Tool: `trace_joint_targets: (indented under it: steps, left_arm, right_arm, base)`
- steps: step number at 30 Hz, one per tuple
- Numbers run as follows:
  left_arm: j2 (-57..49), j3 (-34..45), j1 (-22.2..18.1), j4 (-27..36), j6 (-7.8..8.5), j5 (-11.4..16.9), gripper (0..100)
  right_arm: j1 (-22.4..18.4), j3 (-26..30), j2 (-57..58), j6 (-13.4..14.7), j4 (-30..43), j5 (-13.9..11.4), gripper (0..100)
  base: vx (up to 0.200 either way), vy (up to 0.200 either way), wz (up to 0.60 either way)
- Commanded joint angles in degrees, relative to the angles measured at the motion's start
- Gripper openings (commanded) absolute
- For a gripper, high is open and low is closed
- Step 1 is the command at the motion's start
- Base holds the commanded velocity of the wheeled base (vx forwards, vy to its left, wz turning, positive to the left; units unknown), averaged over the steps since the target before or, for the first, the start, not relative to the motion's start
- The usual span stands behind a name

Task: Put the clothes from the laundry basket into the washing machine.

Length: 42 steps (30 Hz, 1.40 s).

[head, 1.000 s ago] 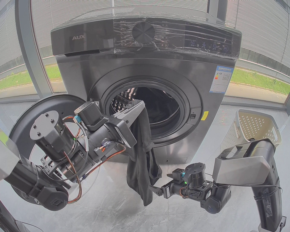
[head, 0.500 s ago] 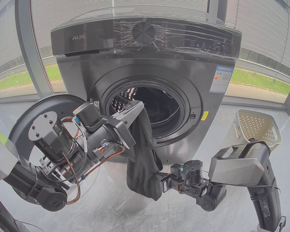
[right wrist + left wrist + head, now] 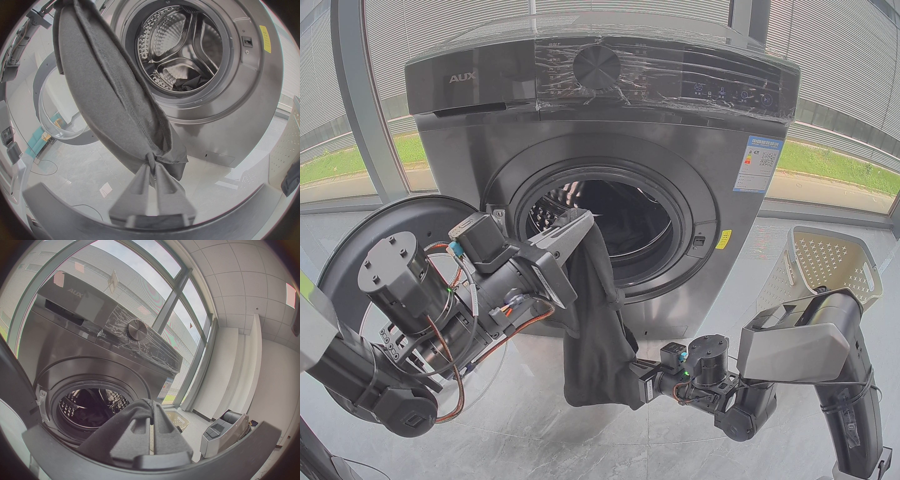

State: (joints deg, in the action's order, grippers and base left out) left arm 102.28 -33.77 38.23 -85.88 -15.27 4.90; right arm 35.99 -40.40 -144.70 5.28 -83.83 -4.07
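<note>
The dark garment hangs before the washing machine, its top clamped in the left gripper and its bottom in the right gripper.

The garment is matt cloth, the washing machine brushed metal.

Brand lettering on washing machine; blue label, yellow sticker print probably illegible

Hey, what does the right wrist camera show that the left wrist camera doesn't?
Right wrist adds: the right pincer shut on the lower end of the dark garment, and a yellow sticker. Left wrist adds: the left pincer shut on its top, and the control dial. Shared: garment, open drum, laundry basket.
</note>
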Motion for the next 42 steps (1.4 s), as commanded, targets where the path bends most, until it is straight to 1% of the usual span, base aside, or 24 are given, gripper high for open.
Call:
trace_joint_targets:
  steps: [1,4,16,19,21,23,26,31,33,36,42]
  left_arm:
    - [0.0,-0.1,0.1,-0.2,-0.02,0.0,0]
    - [-0.1,-0.1,0.1,-0.3,-0.02,0.0,0]
    - [-0.2,-0.6,0.4,-0.3,-0.02,0.0,0]
    - [-0.2,-0.6,0.4,-0.3,-0.02,0.0,0]
    - [-0.2,-0.6,0.4,-0.3,-0.02,0.0,0]
    - [-0.2,-0.7,0.4,-0.3,-0.02,0.0,0]
    - [-0.2,-0.8,0.5,-0.3,-0.02,0.0,0]
    - [-0.2,-0.9,0.5,-0.3,-0.02,0.0,0]
    - [-0.8,-0.8,0.5,-0.3,-0.02,0.0,0]
    - [-1.2,-0.7,0.5,-0.3,-0.02,0.0,0]
    - [-1.4,-0.2,0.5,-0.3,-0.11,0.0,0]
  right_arm:
    - [0.0,0.2,-0.1,0.1,-0.2,-0.1,100]
    - [-0.4,0.4,-0.2,0.1,-1.7,-0.2,100]
    - [-1.8,0.8,-0.5,-0.1,-1.2,-0.4,100]
    - [-3.4,0.8,-0.7,-0.4,-0.9,-0.3,100]
    - [-4.3,0.5,-1.5,-1.3,-0.6,-0.4,100]
    - [-4.7,0.1,-2.3,-1.5,-0.5,-0.3,100]
    - [-4.6,-1.3,-3.3,-1.5,-0.4,-0.1,100]
    - [-3.8,-4.0,-3.5,-1.6,2.5,0.1,100]
    - [-3.4,-4.2,-3.4,-1.7,3.2,0.1,100]
    - [-2.0,-4.3,-3.4,-1.6,3.2,0.1,100]
    - [-0.9,-6.4,-3.4,-1.5,2.7,0.1,100]
  base:
    - [0.000,0.000,0.00]
    - [0.000,0.000,0.00]
    - [0.000,0.000,0.00]
    - [0.000,0.000,0.00]
    - [0.000,0.000,0.00]
    - [0.000,0.000,0.00]
    - [0.000,0.000,0.00]
    - [0.000,0.000,0.00]
    - [0.000,0.000,0.00]
    - [0.000,0.000,0.00]
    - [0.000,0.000,0.00]
